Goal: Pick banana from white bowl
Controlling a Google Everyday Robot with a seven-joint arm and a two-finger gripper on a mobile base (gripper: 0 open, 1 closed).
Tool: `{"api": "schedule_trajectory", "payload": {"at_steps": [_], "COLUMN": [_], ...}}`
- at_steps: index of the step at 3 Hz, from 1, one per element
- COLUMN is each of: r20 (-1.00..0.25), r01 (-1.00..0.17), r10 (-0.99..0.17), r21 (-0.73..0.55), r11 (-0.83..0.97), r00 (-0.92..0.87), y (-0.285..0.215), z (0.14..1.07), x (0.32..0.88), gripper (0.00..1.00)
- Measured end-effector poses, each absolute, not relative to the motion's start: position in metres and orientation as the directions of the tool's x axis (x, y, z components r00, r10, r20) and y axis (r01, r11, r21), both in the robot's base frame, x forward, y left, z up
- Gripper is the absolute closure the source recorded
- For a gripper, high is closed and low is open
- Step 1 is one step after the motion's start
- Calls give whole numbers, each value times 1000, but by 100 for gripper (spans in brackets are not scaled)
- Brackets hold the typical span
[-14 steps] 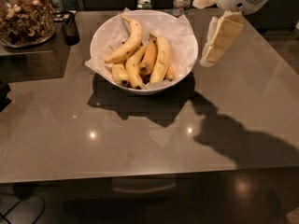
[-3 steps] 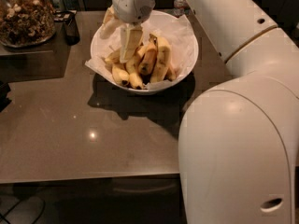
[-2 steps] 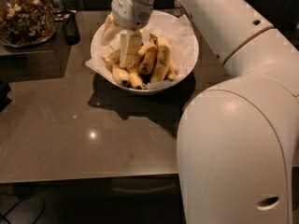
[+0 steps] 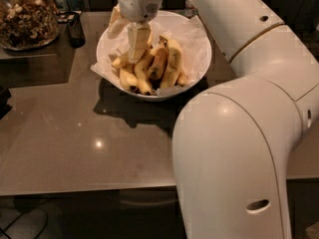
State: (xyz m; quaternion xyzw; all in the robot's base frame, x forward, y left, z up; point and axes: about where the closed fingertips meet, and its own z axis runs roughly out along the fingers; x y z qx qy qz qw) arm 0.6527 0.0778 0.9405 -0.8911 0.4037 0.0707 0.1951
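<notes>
1. Gripper (image 4: 130, 46) is down inside the white bowl (image 4: 198, 81), on the bowl's left side, pointing down.
2. It's part open. The bananas are close around it.
3. The banana (image 4: 121, 61), the long pale one, lies in the bowl right under the gripper & a bit to its left. They look like they touch.
4. More bananas (image 4: 169, 63) lie just right of the gripper, packed side by side. One has a brown patch.
5. White paper (image 4: 192, 34) lines the bowl, behind & right of the gripper.
6. The big white arm (image 4: 239, 133) comes from the bottom right, up & over to the gripper.
7. Glass jar of nuts (image 4: 22, 16) sits far left of the gripper, w/ a small dark thing (image 4: 75, 26) between them.
8. Bowl stands on a shiny brown table (image 4: 75, 143).
</notes>
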Motion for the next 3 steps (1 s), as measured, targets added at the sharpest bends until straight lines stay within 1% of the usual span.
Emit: {"api": "schedule_trajectory", "payload": {"at_steps": [3], "r20": [-318], "r01": [-783], "r10": [-715], "r21": [-236], "r11": [-576], "r00": [622], "y": [68], "z": [916], "x": [657], "gripper": [42]}}
